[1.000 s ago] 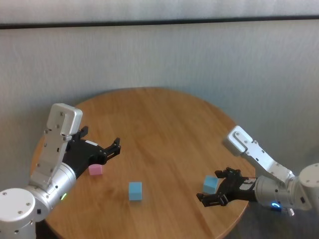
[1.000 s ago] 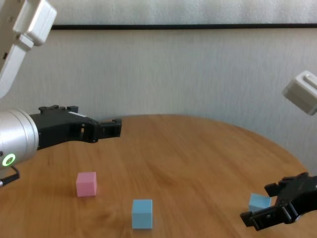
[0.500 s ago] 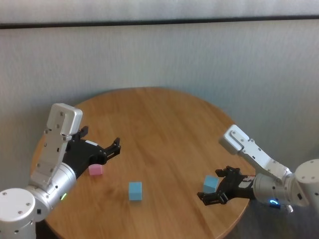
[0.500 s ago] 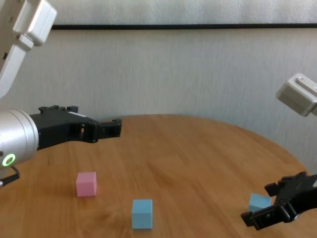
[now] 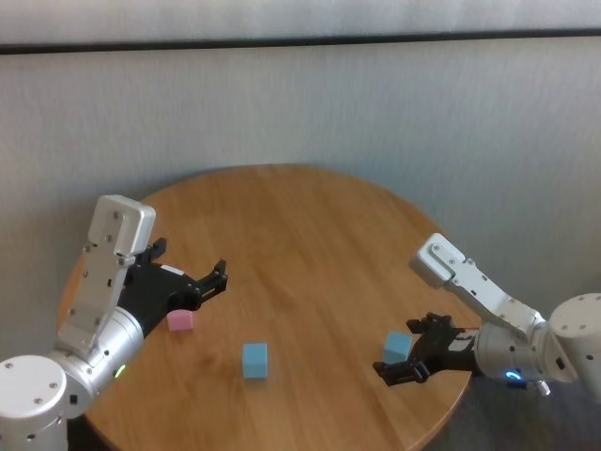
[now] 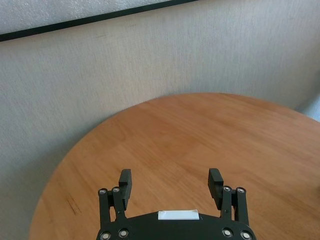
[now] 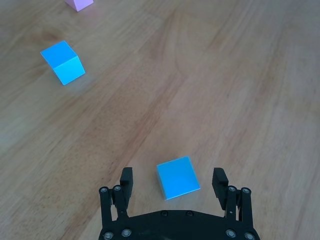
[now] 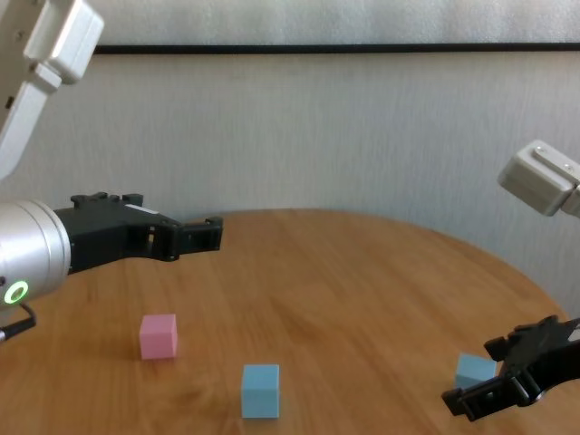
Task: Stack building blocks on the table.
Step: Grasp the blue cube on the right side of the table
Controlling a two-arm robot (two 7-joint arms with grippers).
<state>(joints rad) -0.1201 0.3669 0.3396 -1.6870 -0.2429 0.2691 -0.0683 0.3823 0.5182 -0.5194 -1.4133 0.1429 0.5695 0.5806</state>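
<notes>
Three small cubes lie apart on the round wooden table (image 5: 300,244). A light blue block (image 5: 396,346) (image 7: 177,178) (image 8: 474,371) sits at the right between the fingers of my open right gripper (image 5: 402,350) (image 7: 173,182), low over the table; the jaws stand clear of its sides. A second light blue block (image 5: 254,360) (image 8: 260,391) (image 7: 62,62) lies near the front middle. The pink block (image 5: 180,320) (image 8: 158,336) lies at the left, partly behind my left arm. My left gripper (image 5: 215,277) (image 6: 171,182) (image 8: 208,232) is open and empty, hovering above the table's left side.
A grey wall (image 5: 376,113) with a dark strip stands behind the table. The table's curved edge (image 5: 441,423) runs close under my right forearm. Bare wood lies between the blocks and across the far half of the top.
My right gripper has sunk slightly around the right blue block and its wrist has tilted. The left arm and all three blocks have not moved.
</notes>
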